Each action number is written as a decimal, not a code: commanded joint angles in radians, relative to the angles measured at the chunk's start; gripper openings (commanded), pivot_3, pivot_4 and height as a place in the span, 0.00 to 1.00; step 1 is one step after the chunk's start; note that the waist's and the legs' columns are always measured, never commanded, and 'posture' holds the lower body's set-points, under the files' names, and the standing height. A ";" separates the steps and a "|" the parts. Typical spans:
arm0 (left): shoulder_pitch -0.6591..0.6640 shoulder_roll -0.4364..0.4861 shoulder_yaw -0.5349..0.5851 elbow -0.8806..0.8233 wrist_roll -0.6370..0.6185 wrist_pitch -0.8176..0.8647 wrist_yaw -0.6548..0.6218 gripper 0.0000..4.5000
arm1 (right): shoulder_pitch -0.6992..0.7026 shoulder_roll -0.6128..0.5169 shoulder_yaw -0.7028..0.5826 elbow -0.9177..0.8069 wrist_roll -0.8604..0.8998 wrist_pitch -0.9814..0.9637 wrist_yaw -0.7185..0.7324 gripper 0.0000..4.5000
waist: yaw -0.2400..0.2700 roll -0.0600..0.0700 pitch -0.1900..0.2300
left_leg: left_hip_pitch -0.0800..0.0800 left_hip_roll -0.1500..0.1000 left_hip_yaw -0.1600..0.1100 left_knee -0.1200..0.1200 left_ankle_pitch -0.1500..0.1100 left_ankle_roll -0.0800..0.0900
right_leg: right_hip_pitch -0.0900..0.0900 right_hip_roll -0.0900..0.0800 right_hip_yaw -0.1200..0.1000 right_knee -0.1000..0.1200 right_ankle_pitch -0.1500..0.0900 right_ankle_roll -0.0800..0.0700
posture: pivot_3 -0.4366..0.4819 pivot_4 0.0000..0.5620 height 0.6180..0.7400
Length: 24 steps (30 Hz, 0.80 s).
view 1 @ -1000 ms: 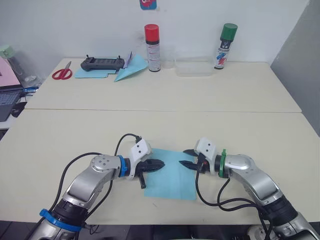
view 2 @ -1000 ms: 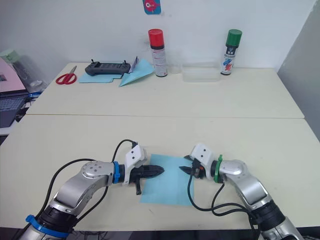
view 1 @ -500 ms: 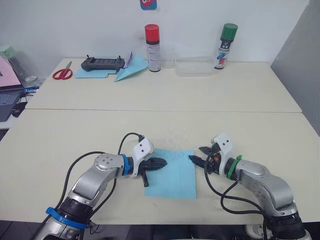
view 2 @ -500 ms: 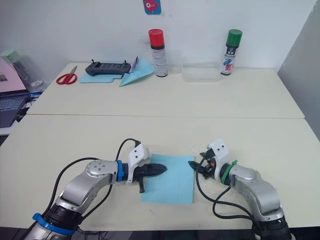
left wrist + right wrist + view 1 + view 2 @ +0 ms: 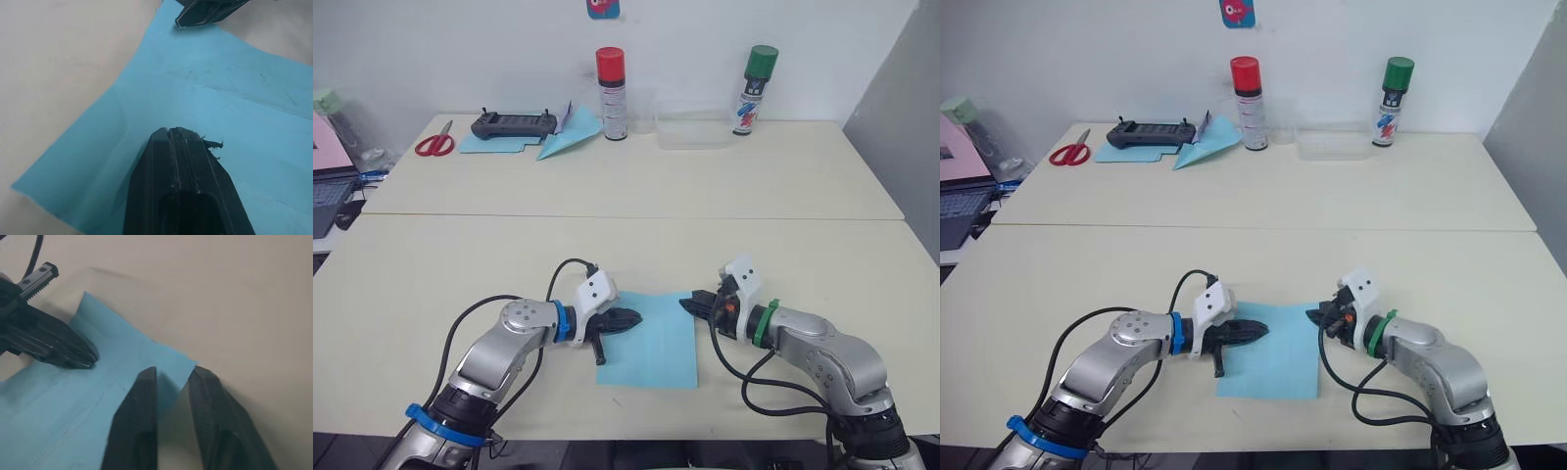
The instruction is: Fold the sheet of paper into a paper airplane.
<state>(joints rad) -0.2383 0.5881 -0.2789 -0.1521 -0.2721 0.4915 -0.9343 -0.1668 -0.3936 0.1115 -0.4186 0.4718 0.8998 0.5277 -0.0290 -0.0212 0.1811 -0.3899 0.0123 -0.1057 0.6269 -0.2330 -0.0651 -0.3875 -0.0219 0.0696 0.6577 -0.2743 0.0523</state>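
While left gripper (image 5: 628,319) stays closed on sheet of paper (image 5: 651,344), right gripper (image 5: 690,305), slightly parted, has reached its far corner.

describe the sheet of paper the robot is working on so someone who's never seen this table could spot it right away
On the near table, look at its front edge, between the left end effector and the right end effector. The sheet of paper lies flat there, plain light blue, unlike the folded blue dart on the far table.

Lighting: bright, even, diffuse from overhead. Shadows: soft, short, under both arms on the bench (image 5: 636,235). Glare: none. Head views: sharp, edges undistorted. Wrist views: near fingers slightly soft, background bench blurred.
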 commanded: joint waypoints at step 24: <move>0.020 -0.011 -0.007 0.024 0.012 0.058 0.021 0.00 | -0.118 -0.110 0.258 0.150 -0.268 -0.386 0.230 0.01 | -0.001 0.000 0.000 | 0.000 0.000 0.000 0.000 0.000 0.000 | 0.000 0.000 0.000 0.000 0.001 0.002 | 0.48 0.27 1.00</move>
<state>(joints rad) -0.2393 0.5833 -0.2682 -0.1561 -0.2747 0.5035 -0.9326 -0.2807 -0.5109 0.3584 -0.2535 0.2082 0.5310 0.7455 -0.0300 -0.0214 0.1811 -0.3898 0.0122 -0.1057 0.6272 -0.2330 -0.0652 -0.3872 -0.0219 0.0694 0.6575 -0.2734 0.0538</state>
